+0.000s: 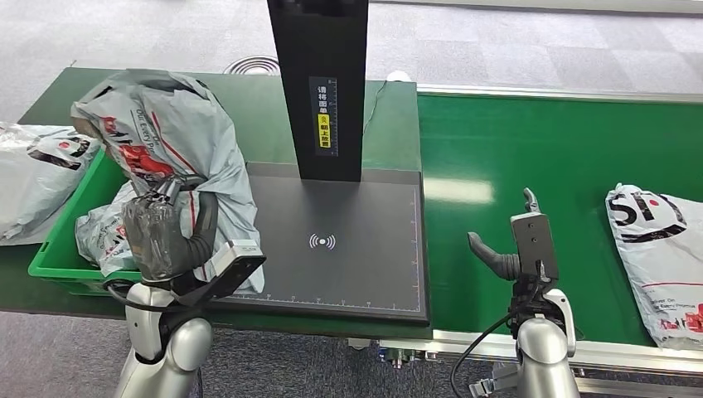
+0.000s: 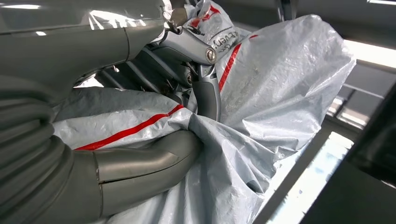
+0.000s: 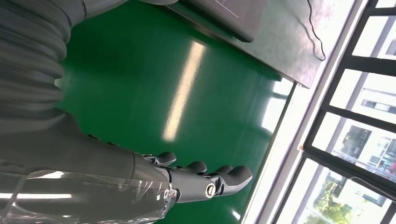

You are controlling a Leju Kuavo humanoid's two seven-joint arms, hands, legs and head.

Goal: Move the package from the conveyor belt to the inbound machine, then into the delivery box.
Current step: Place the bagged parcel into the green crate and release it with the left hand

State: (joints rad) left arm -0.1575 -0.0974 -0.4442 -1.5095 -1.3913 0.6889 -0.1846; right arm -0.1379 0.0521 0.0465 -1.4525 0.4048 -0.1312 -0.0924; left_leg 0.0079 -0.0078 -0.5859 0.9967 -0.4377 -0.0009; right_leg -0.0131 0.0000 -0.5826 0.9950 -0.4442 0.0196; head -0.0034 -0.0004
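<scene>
My left hand (image 1: 162, 232) grips a crumpled grey package (image 1: 178, 137) with red print, held up over the left edge of the black inbound machine plate (image 1: 348, 249) and the green delivery box (image 1: 62, 249). In the left wrist view the thumb and fingers (image 2: 205, 93) pinch a fold of the same grey package (image 2: 280, 88). My right hand (image 1: 514, 249) hovers open over the green conveyor belt (image 1: 530, 149), fingers (image 3: 219, 179) stretched and apart, holding nothing. Another grey package (image 1: 659, 253) lies on the belt at the far right.
The machine's black upright column (image 1: 319, 83) stands behind the plate. A grey package (image 1: 95, 236) lies inside the green box, and another grey bag (image 1: 37, 170) rests to the left of it. A cable (image 1: 377, 99) runs over the green table behind the column.
</scene>
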